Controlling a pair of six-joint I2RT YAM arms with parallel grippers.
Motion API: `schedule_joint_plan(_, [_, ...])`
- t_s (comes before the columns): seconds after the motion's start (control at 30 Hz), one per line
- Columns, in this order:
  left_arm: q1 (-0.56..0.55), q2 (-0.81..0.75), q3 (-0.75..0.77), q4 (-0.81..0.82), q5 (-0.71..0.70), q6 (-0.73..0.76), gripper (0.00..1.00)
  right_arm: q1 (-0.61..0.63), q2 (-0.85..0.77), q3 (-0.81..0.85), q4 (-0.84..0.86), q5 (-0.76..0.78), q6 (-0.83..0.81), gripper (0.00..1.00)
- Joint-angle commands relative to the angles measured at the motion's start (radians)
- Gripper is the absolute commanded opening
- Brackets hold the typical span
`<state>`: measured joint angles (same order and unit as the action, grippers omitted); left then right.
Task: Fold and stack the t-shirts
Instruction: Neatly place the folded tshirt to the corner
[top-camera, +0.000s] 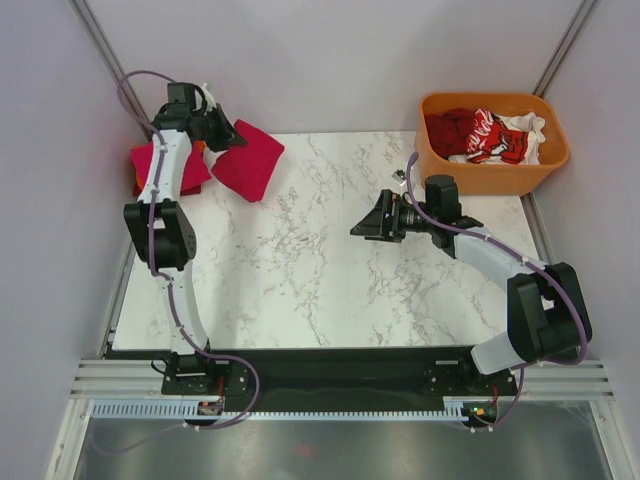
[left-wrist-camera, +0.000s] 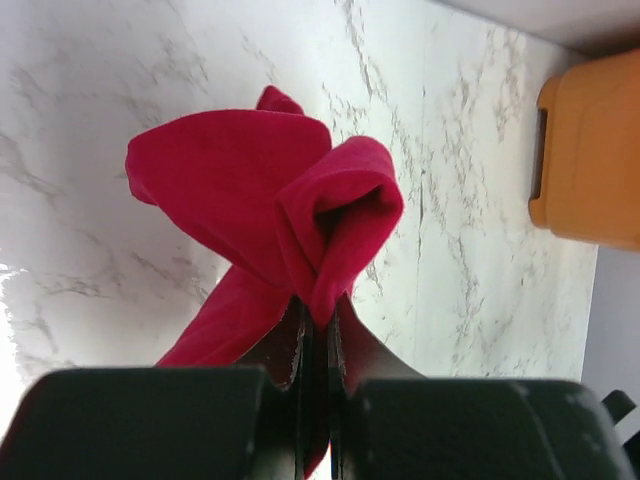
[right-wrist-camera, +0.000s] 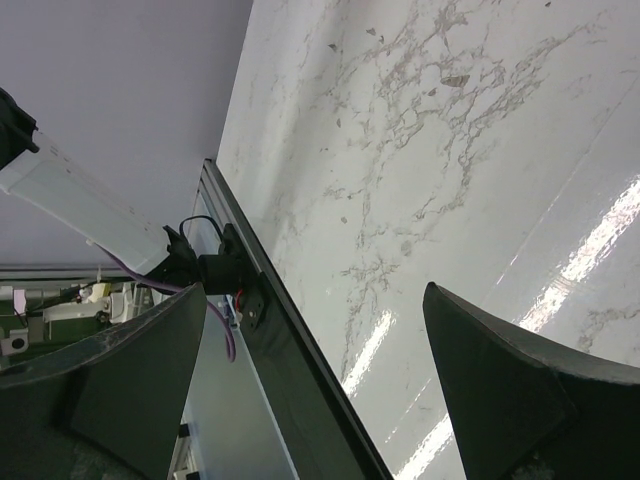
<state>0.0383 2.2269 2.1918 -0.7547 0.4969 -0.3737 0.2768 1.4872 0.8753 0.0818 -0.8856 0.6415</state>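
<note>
1. The counter: marble, and bare across the middle.
2. The orange tub sits at the far right corner. The unfolded t-shirts are heaped inside it: dark red, red with white print, and a bit of white.
3. The stack is at the far left edge. It's pink-red folded cloth with a bit of orange peeking out, partly hidden under my left arm.
4. The crimson t-shirt is folded and sits just right of the stack. I can't tell if it's resting on the counter or hanging just above it. In the wrist view the cloth bunches into a loop right at my fingers.
5. My left hand is pinched tight on one edge of that crimson shirt. I reckon the move is getting it onto the stack. So lift until the trailing edge clears, line it up square over the pile, and lay the loose end down first. Only let go once that loop has flattened.
6. My right hand has its jaws spread wide and nothing in them. It hovers over the right middle of the counter, free to smooth the top afterwards.
</note>
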Motion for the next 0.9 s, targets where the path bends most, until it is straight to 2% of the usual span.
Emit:
schedule_joint_plan(0.0, [0.063,0.014,0.158,-0.078,0.034,0.027,0.02,0.001,-0.028,-0.007,0.029,-0.018,-0.008,0.98])
schedule_joint_plan(0.2, [0.159,0.011,0.270,-0.080,0.060,-0.007,0.02,0.001,-0.031,-0.019,0.029,-0.012,-0.008,0.98])
schedule_joint_plan(0.33, [0.242,0.019,0.289,-0.034,0.091,-0.051,0.02,0.002,-0.018,-0.019,0.029,-0.010,-0.008,0.98])
schedule_joint_plan(0.63, [0.380,0.095,0.335,0.009,0.023,-0.076,0.03,0.012,0.027,-0.024,0.024,0.007,-0.019,0.98])
schedule_joint_plan(0.77, [0.437,0.175,0.350,0.034,0.029,-0.096,0.09,0.016,0.050,-0.019,0.021,0.014,-0.025,0.98])
schedule_joint_plan(0.87, [0.472,0.237,0.347,0.071,0.054,-0.143,0.28,0.021,0.067,-0.016,0.012,0.020,-0.034,0.98])
